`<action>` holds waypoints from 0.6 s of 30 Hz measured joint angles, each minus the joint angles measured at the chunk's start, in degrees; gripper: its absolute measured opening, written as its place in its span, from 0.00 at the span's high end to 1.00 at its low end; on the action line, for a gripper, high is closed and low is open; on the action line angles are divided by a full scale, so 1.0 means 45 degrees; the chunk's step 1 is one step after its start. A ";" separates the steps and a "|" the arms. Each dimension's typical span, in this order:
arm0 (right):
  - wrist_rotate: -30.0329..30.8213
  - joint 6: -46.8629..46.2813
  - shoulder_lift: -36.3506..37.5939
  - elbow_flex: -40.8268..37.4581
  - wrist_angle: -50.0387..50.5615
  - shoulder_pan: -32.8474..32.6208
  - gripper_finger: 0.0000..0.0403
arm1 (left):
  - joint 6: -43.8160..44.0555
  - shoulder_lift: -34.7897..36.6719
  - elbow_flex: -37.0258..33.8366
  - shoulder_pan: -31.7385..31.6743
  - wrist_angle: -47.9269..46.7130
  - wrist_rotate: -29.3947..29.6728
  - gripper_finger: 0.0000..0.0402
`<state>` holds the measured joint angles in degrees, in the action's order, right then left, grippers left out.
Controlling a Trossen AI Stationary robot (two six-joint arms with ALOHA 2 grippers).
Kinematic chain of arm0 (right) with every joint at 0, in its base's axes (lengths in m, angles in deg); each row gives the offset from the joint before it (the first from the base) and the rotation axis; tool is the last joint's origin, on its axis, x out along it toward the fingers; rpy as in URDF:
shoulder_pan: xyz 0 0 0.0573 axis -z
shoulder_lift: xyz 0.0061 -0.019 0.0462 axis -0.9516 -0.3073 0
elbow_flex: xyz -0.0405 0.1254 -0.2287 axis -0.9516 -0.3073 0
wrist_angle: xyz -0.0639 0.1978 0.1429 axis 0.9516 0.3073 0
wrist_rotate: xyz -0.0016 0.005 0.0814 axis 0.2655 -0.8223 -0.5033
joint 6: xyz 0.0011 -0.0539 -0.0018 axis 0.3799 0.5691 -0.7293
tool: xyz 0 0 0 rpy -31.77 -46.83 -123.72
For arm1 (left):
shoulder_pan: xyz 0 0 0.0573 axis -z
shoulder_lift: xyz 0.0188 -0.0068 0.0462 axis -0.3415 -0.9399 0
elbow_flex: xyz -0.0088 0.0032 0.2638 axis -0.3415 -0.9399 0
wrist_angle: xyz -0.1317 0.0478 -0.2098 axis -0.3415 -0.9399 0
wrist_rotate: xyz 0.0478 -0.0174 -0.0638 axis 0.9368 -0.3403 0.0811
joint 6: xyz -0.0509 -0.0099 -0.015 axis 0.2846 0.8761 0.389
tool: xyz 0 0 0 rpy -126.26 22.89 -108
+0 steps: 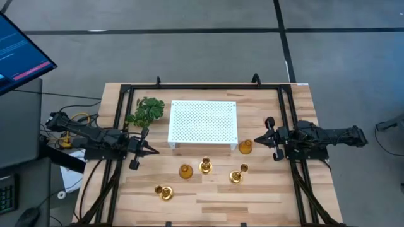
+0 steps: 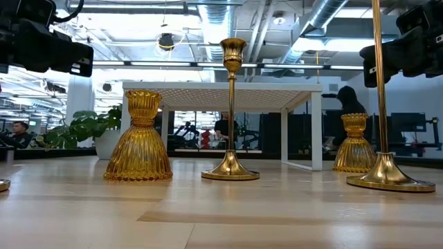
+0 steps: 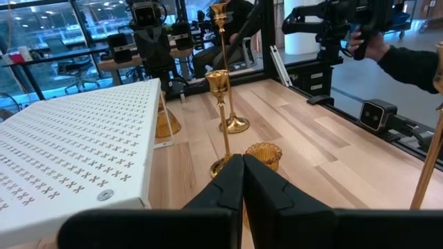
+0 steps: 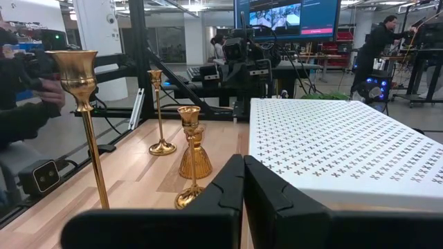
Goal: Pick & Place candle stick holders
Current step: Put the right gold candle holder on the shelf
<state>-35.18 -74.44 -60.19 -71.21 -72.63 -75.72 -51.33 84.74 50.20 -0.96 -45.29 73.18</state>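
Observation:
Five gold candle stick holders stand upright on their bases on the wooden table (image 1: 265,195), in front of a white perforated platform (image 1: 202,123). The squat ones are at the platform's right corner (image 1: 245,147) and nearer the middle (image 1: 185,171). The slim ones stand at the middle (image 1: 205,166), to the right (image 1: 238,175) and near the front left (image 1: 164,191). My left gripper (image 1: 153,151) is shut and empty, left of the group. My right gripper (image 1: 261,137) is shut and empty, just right of the right squat holder.
A green leafy plant in a white pot stands at the platform's far left corner. A black frame (image 1: 202,86) runs along the table's far and side edges. The table's wood shows bare along the near edge. People and desks show in the room beyond.

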 joint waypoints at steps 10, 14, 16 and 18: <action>0.0000 -0.0005 0.0000 0.0000 0.0003 -0.0010 1.00 | 0.0002 0.0000 -0.0001 0.0000 0.0058 0.0000 0.98; 0.0003 -0.0005 0.0000 0.0000 -0.0001 -0.0010 1.00 | 0.0003 0.0000 0.0000 0.0000 0.0088 0.0000 0.98; 0.0003 -0.0005 0.0000 0.0000 -0.0001 -0.0010 1.00 | -0.0001 0.0004 0.0000 0.0000 0.0102 0.0000 0.98; 0.0000 -0.0005 0.0000 0.0000 -0.0001 -0.0010 1.00 | 0.0001 0.0002 0.0000 -0.0004 0.0116 0.0000 0.98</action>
<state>-35.18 -74.46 -60.19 -71.21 -72.64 -75.77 -51.32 84.75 50.20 -0.98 -44.77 73.18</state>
